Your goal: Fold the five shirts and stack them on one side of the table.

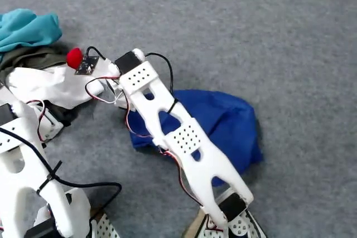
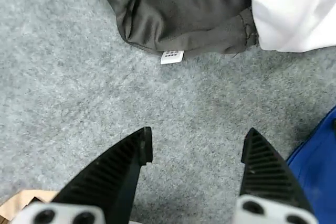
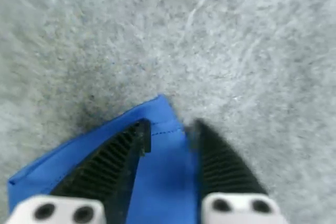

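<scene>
High view, upper left: 4 unfolded shirts lie heaped together, the teal shirt (image 1: 25,26), the dark shirt, the white shirt and the red shirt. Just below the heap, the left gripper (image 2: 198,137) hangs wide open over bare table (image 1: 290,48), holding nothing. Toward the centre, the right arm (image 1: 187,137) lies across the blue shirt (image 1: 223,118), a loose lump in mid-frame. In the right wrist view, the right gripper (image 3: 168,129) has 1 corner of it between its 2 jaws, which are set narrow with a gap showing (I would not call it clamped).

The hold looks like the weak spot. With so little cloth between the jaws, the corner could slip out on a pull. Or only 1 layer may catch, so the shirt drags as a lump instead of spreading. A pull leftward could also run it into the white shirt.

The blue shirt's long axis runs roughly left to right across the high view. The corner between the jaws points left, toward the heap.
</scene>
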Available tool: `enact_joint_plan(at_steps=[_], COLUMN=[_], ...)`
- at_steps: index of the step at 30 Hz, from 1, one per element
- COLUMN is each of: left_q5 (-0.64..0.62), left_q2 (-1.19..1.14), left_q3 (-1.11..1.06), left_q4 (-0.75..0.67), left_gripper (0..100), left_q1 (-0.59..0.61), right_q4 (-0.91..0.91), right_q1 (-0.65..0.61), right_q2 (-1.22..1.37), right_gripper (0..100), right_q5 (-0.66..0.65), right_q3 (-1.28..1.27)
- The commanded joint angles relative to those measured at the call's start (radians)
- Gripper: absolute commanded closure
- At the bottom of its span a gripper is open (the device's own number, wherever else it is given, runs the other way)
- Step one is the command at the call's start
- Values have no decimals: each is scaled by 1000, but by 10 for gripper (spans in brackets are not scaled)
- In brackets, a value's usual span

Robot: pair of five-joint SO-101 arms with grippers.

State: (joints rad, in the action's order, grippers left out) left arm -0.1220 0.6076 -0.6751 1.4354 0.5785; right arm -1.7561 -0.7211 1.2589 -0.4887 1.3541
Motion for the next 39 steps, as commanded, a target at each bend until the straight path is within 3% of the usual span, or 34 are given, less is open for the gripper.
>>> enact_joint_plan(at_steps=[1, 14, 22, 29, 39], left_q5=[2, 2, 2, 2, -8], left_q2=[19, 22, 16, 18, 15], left_q3=[5, -17, -14, 6, 89], left_q4=[5, 3, -3, -15, -198], left_gripper=[725, 725, 725, 725, 725], left_q1=[3, 3, -18, -285, -655], right_q4=[-12, -25, -18, 58, -31], right_q1=[12, 99, 268, 585, 1013], right_q2=[-7, -197, -496, -682, -711], right_gripper=[990, 996, 996, 995, 995], right_q5=[-8, -6, 97, 117, -25], right_q3=[48, 54, 54, 53, 44])
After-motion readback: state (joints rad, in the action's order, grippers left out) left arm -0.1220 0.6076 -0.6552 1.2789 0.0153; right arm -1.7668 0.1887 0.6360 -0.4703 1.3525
